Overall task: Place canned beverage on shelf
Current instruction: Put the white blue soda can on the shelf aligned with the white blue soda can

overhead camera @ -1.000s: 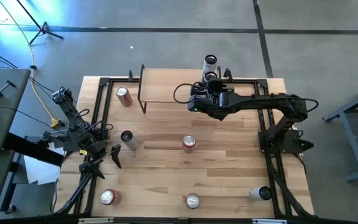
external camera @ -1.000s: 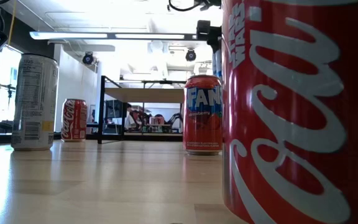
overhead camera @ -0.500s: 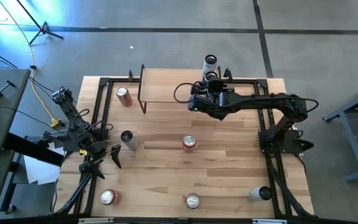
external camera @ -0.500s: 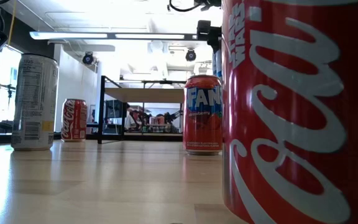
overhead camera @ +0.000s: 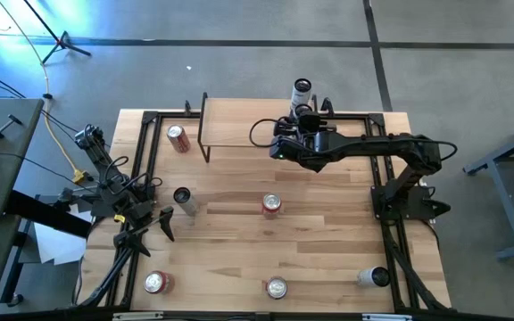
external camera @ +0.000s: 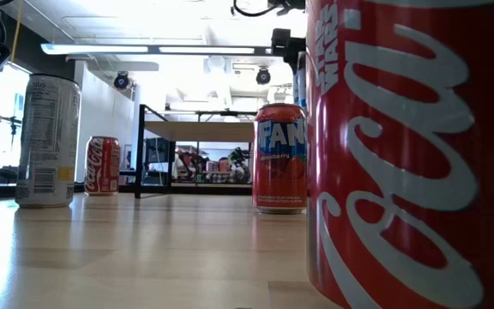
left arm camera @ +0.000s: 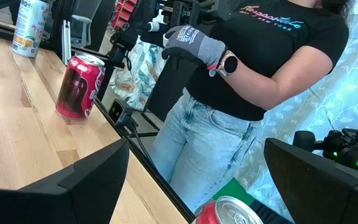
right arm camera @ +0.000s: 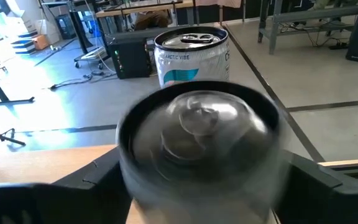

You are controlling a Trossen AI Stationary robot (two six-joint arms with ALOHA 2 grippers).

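High view counts eight drink cans. Six stand spread over the tabletop (overhead camera: 328,241) and two are at the right end of the shelf (overhead camera: 239,123). The right gripper (overhead camera: 303,116) reaches to that end and brackets a dark can (right arm camera: 201,130). I cannot tell whether it grips that can or has let go. Just behind it stands a white can (right arm camera: 191,59) printed "ARCTIC VIBE".

The left gripper (overhead camera: 163,223) waits low over the table's left side, spread wide with nothing in it.

From table height, four of the loose cans can be read. A red Coca-Cola can (external camera: 410,154) fills the foreground and also carries "STAR WARS". Beyond it are a red Fanta can (external camera: 280,159), a second, smaller-looking Coca-Cola can (external camera: 103,165), and a silver can (external camera: 48,142) turned to its nutrition panel.

A person (left arm camera: 260,68) in jeans stands beside the table, in a black shirt lettered "NEW YORK".
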